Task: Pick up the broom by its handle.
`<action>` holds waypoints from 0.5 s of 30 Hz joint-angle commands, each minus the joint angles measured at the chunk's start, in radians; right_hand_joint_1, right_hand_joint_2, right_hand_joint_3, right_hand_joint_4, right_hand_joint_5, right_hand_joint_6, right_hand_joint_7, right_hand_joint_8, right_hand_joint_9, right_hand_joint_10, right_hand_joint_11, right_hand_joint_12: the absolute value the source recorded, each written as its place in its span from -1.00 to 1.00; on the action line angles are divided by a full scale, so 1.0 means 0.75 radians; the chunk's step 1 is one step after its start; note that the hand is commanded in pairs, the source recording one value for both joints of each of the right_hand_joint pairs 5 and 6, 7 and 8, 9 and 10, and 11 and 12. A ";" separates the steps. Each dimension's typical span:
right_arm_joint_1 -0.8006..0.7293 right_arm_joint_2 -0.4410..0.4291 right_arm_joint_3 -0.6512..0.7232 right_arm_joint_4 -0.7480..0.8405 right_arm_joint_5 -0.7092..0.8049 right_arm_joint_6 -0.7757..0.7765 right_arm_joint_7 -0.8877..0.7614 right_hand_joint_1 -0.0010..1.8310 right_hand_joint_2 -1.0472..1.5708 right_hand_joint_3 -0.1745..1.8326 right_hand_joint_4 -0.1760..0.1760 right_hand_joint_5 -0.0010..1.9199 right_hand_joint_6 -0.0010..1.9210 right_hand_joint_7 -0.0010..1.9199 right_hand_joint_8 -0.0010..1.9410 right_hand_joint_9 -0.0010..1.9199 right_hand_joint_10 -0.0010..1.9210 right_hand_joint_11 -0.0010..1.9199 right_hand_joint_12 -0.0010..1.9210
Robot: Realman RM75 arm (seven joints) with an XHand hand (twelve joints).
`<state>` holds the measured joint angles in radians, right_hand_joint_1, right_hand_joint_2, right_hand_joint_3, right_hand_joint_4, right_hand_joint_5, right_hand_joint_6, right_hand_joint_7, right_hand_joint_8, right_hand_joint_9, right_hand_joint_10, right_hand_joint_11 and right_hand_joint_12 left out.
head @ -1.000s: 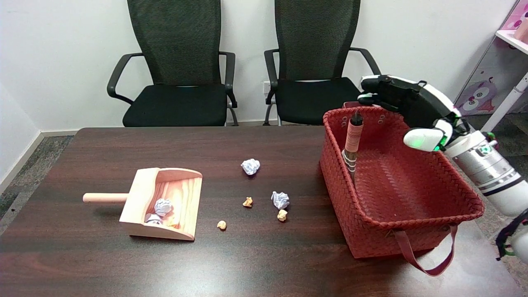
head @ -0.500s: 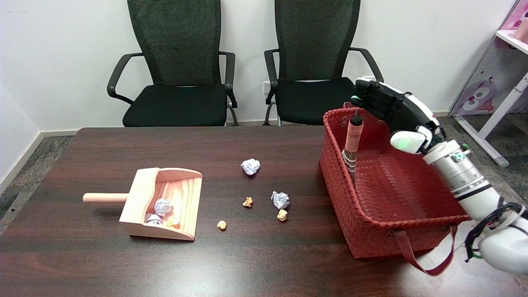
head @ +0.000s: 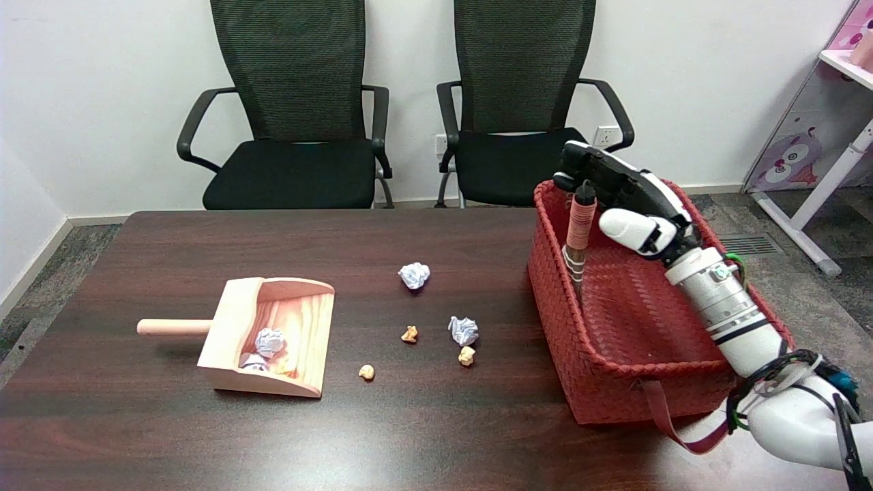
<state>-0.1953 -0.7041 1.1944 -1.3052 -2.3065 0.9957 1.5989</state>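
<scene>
The right hand (head: 624,198) has swung in from the basket's far right — fingers apart, holding nothing. The broom (head: 580,228) now stands just left of it inside the red basket (head: 614,382), handle up — ready for grasping.

One head view only: the scene is being viewed from above the table's (head: 436,436) near side, looking down and across toward 12 o'clock, mid-range; the right arm (head: 723,310) is being seen entering from 4 o'clock.
</scene>
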 commanded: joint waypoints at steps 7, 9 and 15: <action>0.038 0.143 -0.032 -0.183 0.005 -0.272 0.010 0.00 -0.10 -0.13 -1.00 -0.78 -0.78 -0.78 -0.78 -0.80 -0.80 -0.81 -0.81; 0.020 0.180 -0.024 -0.207 0.005 -0.307 0.008 0.00 -0.09 -0.11 -1.00 -0.79 -0.79 -0.79 -0.79 -0.81 -0.81 -0.85 -0.85; -0.051 0.194 0.056 -0.263 0.005 -0.391 0.000 0.00 -0.05 -0.10 -1.00 -0.82 -0.82 -0.82 -0.82 -0.85 -0.85 -0.91 -0.91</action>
<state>-0.1766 -0.6458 1.1785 -1.3951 -2.3062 0.8544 1.6017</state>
